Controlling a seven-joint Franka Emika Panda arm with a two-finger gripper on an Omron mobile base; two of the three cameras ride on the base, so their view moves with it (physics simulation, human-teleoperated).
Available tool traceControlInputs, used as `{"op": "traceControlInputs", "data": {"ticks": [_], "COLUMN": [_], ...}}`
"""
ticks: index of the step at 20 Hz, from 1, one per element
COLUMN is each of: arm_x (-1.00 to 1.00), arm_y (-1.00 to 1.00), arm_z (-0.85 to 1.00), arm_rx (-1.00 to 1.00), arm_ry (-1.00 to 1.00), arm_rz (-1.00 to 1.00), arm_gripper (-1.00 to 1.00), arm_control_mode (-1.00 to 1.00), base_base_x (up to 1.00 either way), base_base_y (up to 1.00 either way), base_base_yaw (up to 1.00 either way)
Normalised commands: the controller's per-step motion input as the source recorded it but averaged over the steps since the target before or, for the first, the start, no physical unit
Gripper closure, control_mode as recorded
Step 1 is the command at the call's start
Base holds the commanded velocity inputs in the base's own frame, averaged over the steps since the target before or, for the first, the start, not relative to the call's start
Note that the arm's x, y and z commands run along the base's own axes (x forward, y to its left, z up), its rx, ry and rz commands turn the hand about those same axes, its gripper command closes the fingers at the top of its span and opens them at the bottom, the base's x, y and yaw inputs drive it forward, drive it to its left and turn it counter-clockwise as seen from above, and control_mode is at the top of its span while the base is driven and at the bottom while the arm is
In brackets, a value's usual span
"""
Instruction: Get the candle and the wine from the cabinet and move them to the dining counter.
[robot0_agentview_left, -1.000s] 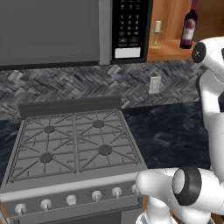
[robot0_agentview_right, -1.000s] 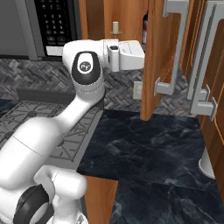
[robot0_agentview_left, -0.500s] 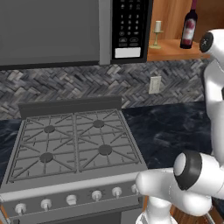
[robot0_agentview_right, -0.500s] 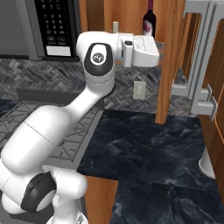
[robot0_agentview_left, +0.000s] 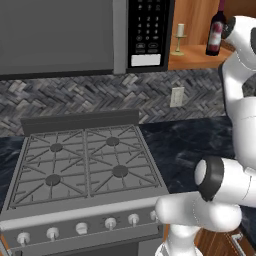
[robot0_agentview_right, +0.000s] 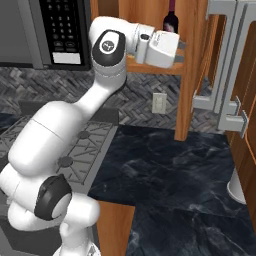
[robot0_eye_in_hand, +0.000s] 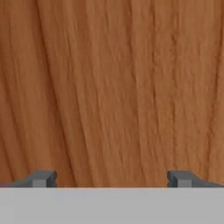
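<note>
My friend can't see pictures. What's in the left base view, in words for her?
A small cream candle on a brass holder and a dark wine bottle stand apart on the shelf of an open wooden cabinet, beside a black microwave. Below sits a grey gas stove, and the white robot arm rises at the right.

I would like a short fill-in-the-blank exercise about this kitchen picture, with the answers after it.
1. The candle stands to the ___ of the wine in the left base view.
2. Both stand on the shelf of the open ___.
3. The gripper is ___ and holds nothing.
4. Below the microwave is a stove with ___ burners.

Answers: left; cabinet; open; four
</note>
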Motion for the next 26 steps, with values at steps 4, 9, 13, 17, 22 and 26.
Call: {"op": "traceControlInputs", "data": {"ticks": [4,9,13,17,22,26], "arm_x": [0.0,0.0,0.0,0.0,0.0,0.0], "arm_y": [0.4,0.5,0.33,0.36,0.37,0.32], "arm_z": [0.0,0.0,0.0,0.0,0.0,0.0], "arm_rx": [0.0,0.0,0.0,0.0,0.0,0.0], "arm_ry": [0.0,0.0,0.01,0.03,0.02,0.0], "arm_rz": [0.1,0.21,0.29,0.33,0.35,0.37], "arm_gripper": [-1.0,-1.0,-1.0,-1.0,-1.0,-1.0], "arm_control_mode": [-1.0,-1.0,-1.0,-1.0,-1.0,-1.0], "base_base_x": [0.0,0.0,0.0,0.0,0.0,0.0], "base_base_y": [0.0,0.0,0.0,0.0,0.0,0.0], "base_base_yaw": [0.0,0.0,0.0,0.0,0.0,0.0]}}
